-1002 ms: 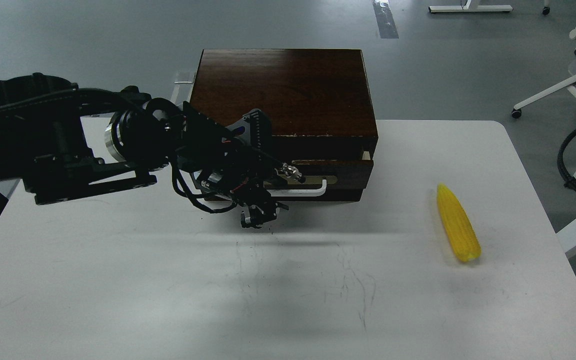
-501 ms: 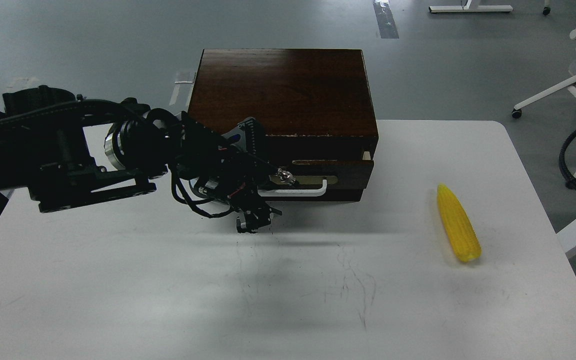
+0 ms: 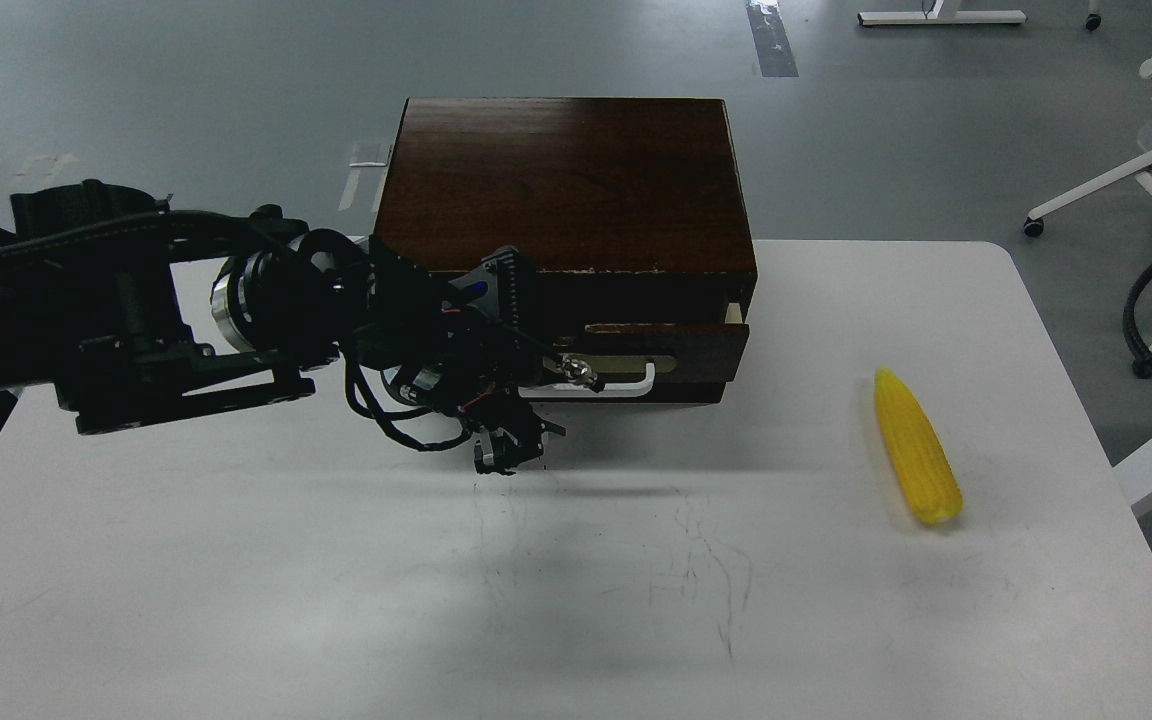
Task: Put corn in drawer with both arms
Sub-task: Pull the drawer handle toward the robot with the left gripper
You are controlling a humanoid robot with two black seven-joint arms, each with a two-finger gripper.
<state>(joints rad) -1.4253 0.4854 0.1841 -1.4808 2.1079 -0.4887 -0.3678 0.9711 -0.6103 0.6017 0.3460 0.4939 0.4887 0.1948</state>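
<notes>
The yellow corn [image 3: 916, 458] lies on the white table [image 3: 576, 600] at the right, pointed end away from me. The dark brown drawer [image 3: 666, 350] of the box cabinet [image 3: 561, 185] stands slightly pulled out, with a strip of pale wood showing at its right top corner. My left gripper [image 3: 558, 385] is at the left end of the white bar handle [image 3: 621, 385] and covers that end. Its dark fingers cannot be told apart. The right arm is out of view.
A black cable loop [image 3: 1136, 330] and white chair legs [image 3: 1096, 190] stand beyond the table's right edge. The cabinet sits at the table's far edge. Faint scratches mark the table's middle [image 3: 706, 570].
My left gripper has shifted slightly left and down at the handle. The drawer front sits a touch lower in view. The corn has not moved.
</notes>
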